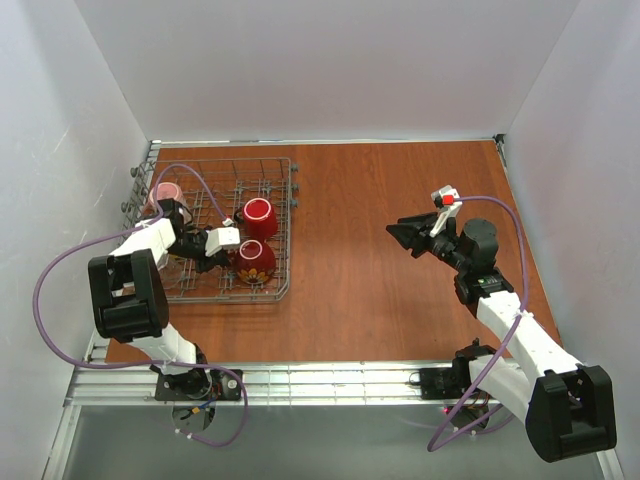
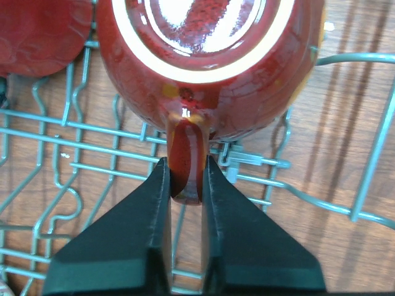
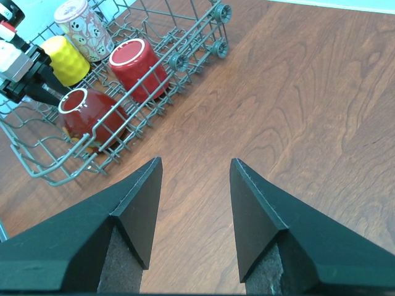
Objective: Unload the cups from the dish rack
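Observation:
The grey wire dish rack (image 1: 283,228) stands at the left of the table. The dark red floral mug (image 1: 256,262) lies in its near right corner, and the plain red mug (image 1: 258,218) lies just behind it. My left gripper (image 1: 234,257) is shut on the floral mug's handle (image 2: 185,161), with the mug body (image 2: 247,92) right ahead. The pink mug (image 1: 165,194) is at the rack's far left. The yellow mug (image 3: 65,59) shows in the right wrist view. The glass tumbler is hidden. My right gripper (image 1: 401,238) is open and empty over bare table.
The rack's right wall (image 3: 185,58) with small wheels borders the bare wooden table (image 1: 400,190). White walls close in the table at back, left and right. A metal rail (image 1: 330,380) runs along the near edge.

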### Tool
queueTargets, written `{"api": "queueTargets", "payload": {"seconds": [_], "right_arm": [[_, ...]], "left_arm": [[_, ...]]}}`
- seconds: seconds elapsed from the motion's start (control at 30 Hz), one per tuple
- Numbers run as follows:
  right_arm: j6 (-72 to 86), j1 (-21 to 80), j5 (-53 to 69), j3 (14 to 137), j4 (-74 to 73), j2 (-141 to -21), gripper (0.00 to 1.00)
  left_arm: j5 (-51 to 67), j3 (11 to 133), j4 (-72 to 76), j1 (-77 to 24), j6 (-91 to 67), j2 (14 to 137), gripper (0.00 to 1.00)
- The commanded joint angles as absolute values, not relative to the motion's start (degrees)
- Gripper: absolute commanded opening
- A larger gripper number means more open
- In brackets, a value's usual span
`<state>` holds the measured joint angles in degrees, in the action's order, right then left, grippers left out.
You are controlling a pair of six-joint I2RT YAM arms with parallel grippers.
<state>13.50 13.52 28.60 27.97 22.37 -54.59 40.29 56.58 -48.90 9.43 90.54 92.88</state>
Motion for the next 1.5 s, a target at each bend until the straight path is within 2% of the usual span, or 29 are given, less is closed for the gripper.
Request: {"api": "queueTargets", "payload": {"seconds": [0.0, 0.03, 0.83, 1.47], "right_arm": [[13.45, 13.71, 28.21, 28.04, 22.59, -54.40, 0.41], [13.45, 13.80, 28.21, 28.04, 22.59, -54.40, 0.42], [14.85, 14.68, 27.51, 29.35, 22.59, -55.55, 0.41], [16.35, 16.17, 26.98, 31.99, 21.89, -58.88, 0.41]], "left_arm": [[41.31, 56.07, -49.22, 9.32, 90.36, 90.79, 0.05], [41.22, 56.16, -49.13, 9.32, 90.09, 90.62, 0.00], [32.27, 60.21, -48.34, 5.63, 88.86, 77.52, 0.00], [16.79, 63.10, -42.81, -3.59, 102.46, 67.51, 0.00]]}}
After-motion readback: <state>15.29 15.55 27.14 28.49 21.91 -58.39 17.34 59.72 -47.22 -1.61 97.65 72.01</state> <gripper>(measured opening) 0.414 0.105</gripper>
